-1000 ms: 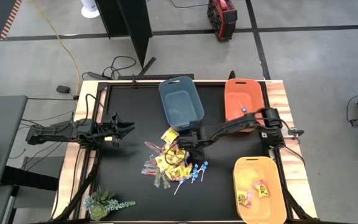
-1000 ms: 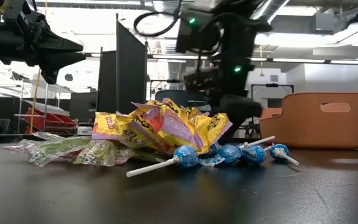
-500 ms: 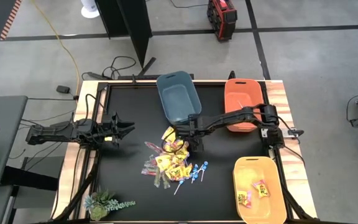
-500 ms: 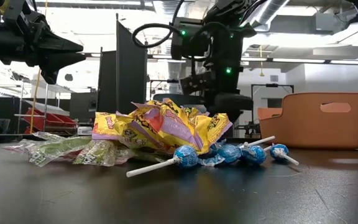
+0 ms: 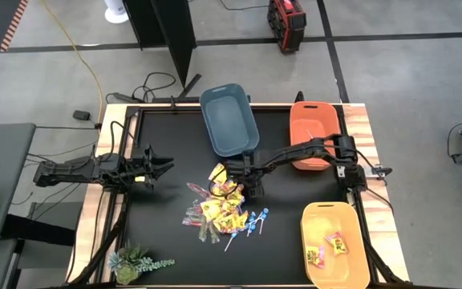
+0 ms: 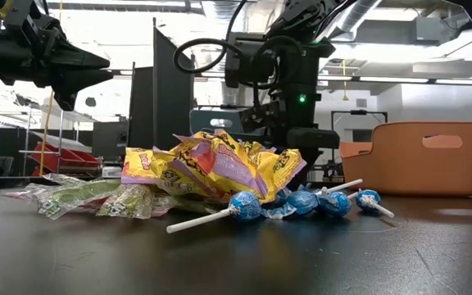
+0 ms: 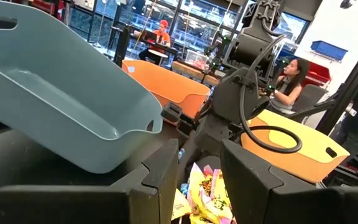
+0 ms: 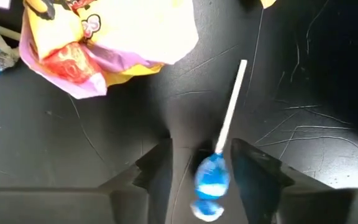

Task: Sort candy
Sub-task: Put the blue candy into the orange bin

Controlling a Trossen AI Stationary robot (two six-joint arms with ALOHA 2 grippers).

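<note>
The candy lies in a heap (image 5: 221,207) at mid-table: yellow packets (image 6: 220,168), clear-wrapped sticks (image 6: 80,197) and blue lollipops (image 6: 301,201). My right gripper (image 5: 253,189) points down at the heap's far right edge. In its wrist view the open fingers stand on either side of a blue lollipop (image 8: 211,177) that lies on the black table (image 8: 303,124) beside a yellow packet (image 8: 117,37). My left gripper (image 5: 164,166) waits level over the table's left edge, open, with nothing between its fingers (image 7: 166,180). My right gripper comes from above with the lollipop's head (image 8: 210,168) between its fingers. A gap shows on one side. Whether the other finger (image 8: 253,174) touches the wrapper I cannot tell. The lollipop lies flat on the table, its stick (image 8: 232,102) reaching out past the fingertips.
A blue-grey bin (image 5: 229,120) and an orange bin (image 5: 315,128) stand along the far edge, close to my right arm. A yellow bin (image 5: 334,245) holding a few packets sits at the near right. A small plant (image 5: 135,263) is at the near left corner.
My right gripper has shifted a little toward the table's left along the heap's far right edge and has tipped to point more steeply down. The blue-grey bin has slid a little toward the far left. The heap of candy has kept its place.
</note>
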